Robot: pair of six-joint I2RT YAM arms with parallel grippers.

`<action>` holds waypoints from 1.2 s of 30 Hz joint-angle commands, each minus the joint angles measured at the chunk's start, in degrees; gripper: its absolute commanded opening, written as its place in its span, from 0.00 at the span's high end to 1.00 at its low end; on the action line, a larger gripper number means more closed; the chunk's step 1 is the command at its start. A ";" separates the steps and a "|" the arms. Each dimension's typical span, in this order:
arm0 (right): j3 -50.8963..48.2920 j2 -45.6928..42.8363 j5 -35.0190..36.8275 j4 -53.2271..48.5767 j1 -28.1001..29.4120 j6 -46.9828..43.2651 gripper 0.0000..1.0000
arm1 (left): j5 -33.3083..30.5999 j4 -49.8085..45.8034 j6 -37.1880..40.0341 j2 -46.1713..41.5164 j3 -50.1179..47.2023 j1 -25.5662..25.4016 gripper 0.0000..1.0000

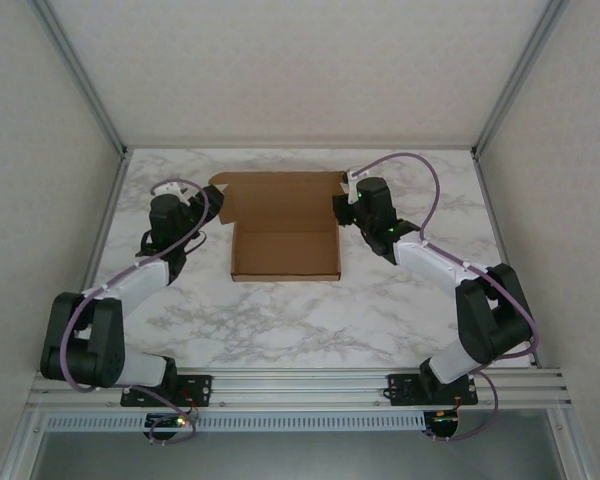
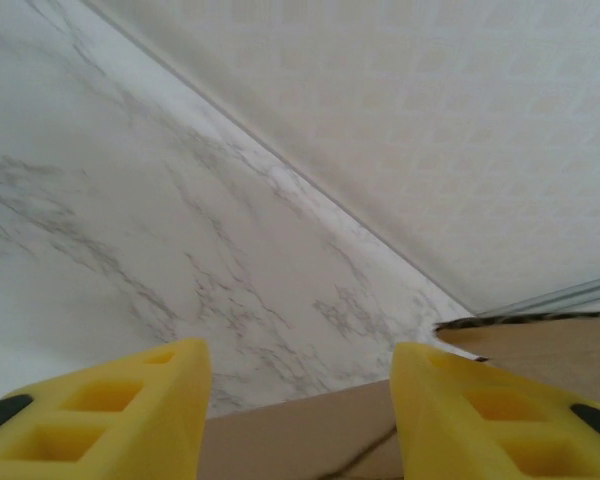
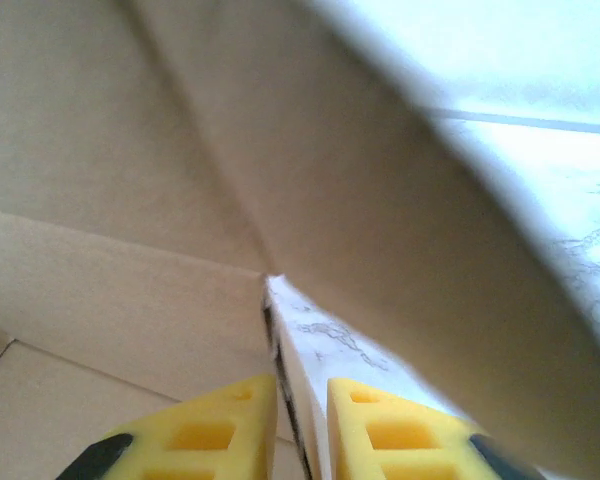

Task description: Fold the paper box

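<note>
Yellow fingers (image 3: 215, 435) of the right gripper (image 3: 300, 430) nearly meet, pinching a thin cardboard edge on the right side of the paper box (image 1: 285, 235). Left gripper (image 2: 300, 400): jaws apart, holding nothing, brown cardboard lying just beyond them. Box at mid-table (image 1: 280, 330), tray crosswise between the two grippers, lid open toward the far side. Both arms reach forward and inward, about equally near. Judged next: the left gripper moves rightward onto the box's left side.
</note>
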 commanded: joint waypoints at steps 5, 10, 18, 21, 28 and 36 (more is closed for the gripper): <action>3.59 0.74 -3.97 -2.60 -1.75 -3.52 0.80 | -4.13 -5.99 11.98 -8.90 0.63 1.64 0.45; 4.60 1.33 -6.99 -3.91 -2.58 -4.67 0.77 | -0.48 -5.02 19.43 -10.36 -0.30 1.96 0.43; 5.81 2.33 -10.80 -5.32 -3.40 -5.09 0.73 | 9.43 -4.13 24.49 -2.17 2.46 2.03 0.51; 5.96 2.33 -11.48 -5.59 -3.58 -5.29 0.73 | 9.70 -3.99 25.39 -0.69 2.56 2.13 0.50; 6.98 3.22 -13.94 -6.72 -4.03 -5.29 0.73 | 10.44 -4.19 28.47 2.50 4.26 1.98 0.50; 9.10 4.00 -12.78 -8.69 -4.01 -2.67 0.78 | 11.79 -5.16 30.02 5.38 7.03 -0.62 0.75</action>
